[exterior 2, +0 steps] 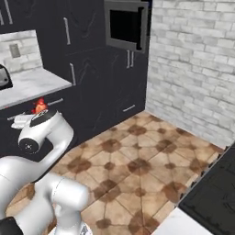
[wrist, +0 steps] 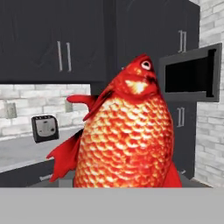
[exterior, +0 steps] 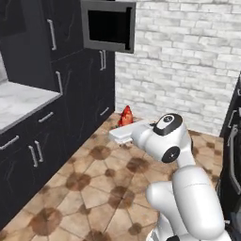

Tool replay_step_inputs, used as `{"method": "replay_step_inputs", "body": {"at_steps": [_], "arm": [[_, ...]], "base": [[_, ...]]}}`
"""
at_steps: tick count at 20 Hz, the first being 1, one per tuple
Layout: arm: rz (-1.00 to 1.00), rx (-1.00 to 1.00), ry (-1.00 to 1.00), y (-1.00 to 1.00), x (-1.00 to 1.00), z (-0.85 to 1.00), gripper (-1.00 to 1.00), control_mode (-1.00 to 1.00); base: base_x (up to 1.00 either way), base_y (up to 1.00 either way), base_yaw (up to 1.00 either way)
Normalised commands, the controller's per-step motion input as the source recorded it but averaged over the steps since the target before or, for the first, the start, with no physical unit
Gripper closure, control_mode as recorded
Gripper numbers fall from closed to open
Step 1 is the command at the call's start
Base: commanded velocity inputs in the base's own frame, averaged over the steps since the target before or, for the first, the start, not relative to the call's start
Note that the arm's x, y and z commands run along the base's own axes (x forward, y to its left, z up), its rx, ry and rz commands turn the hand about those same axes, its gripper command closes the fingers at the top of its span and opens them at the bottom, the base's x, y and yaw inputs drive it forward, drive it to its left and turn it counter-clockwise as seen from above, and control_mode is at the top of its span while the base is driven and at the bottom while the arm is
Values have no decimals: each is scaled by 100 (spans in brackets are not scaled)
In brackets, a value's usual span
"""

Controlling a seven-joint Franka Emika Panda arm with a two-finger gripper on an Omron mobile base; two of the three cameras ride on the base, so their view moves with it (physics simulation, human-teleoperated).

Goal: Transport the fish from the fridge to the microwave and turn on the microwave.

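The red-orange fish (wrist: pixel 127 131) stands head-up right in front of the hand camera and hides the finger tips. From the base it is a small red shape (exterior: pixel 126 116) at the end of my white hand, also seen as the fish (exterior 2: pixel 40 105) above the wrist. My gripper (exterior: pixel 125 124) is shut on its lower body, held in mid-air over the tiled floor. The microwave (exterior: pixel 108 26) with its grey frame and dark window sits high in the dark cabinet wall, ahead and above the fish; the microwave (wrist: pixel 190 74) lies to the fish's right. I cannot tell whether the dark unit at the right is the fridge.
Dark cabinets (exterior: pixel 70 70) line the left side, with a pale marble counter (exterior: pixel 19 101) carrying a toaster (wrist: pixel 44 128). A white brick wall (exterior: pixel 188 61) closes the far end. A dark unit with grey handles (exterior: pixel 233 155) stands at the right edge. Brown floor tiles (exterior: pixel 94 179) lie between.
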Motion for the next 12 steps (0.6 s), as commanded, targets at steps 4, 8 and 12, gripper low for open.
{"method": "replay_step_inputs", "body": {"at_steps": [4,8,12], "arm": [[0,0,0,0,0,0,100,100],[0,0,0,0,0,0,100,100],[0,0,0,0,0,0,100,100]], "base": [[100,-9,-39],[100,0,-32],[100,0,-26]]}}
